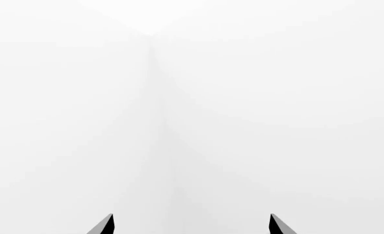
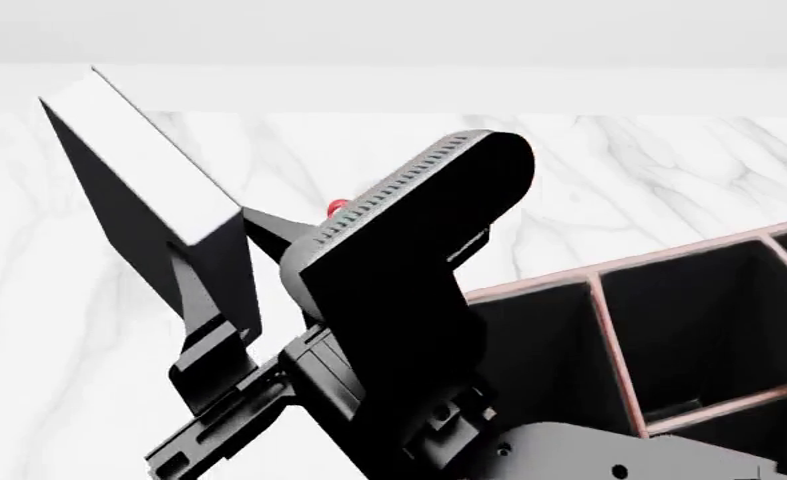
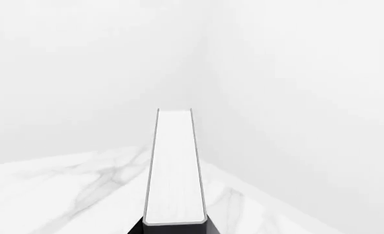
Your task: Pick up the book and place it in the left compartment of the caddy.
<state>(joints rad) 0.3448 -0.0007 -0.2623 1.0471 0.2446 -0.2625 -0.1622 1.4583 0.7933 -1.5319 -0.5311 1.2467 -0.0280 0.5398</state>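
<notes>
The black book (image 2: 140, 190) with white page edges hangs tilted in the air above the marble table, left of the caddy (image 2: 660, 262). My right gripper (image 2: 220, 345) is shut on its lower end. In the right wrist view the book's white page edge (image 3: 174, 165) runs straight out from the gripper (image 3: 175, 226). The reddish-brown caddy sits at the lower right, and its long left compartment (image 2: 533, 340) lies just right of my arm, black-lined. My left gripper (image 1: 192, 215) is open, facing only white walls; it does not show in the head view.
A bit of the red mug (image 2: 336, 208) peeks out behind my right arm. The marble table (image 2: 633, 180) stretches back to a white wall. Two shorter caddy sections (image 2: 700, 320) lie right of a pale-rimmed divider (image 2: 613, 350).
</notes>
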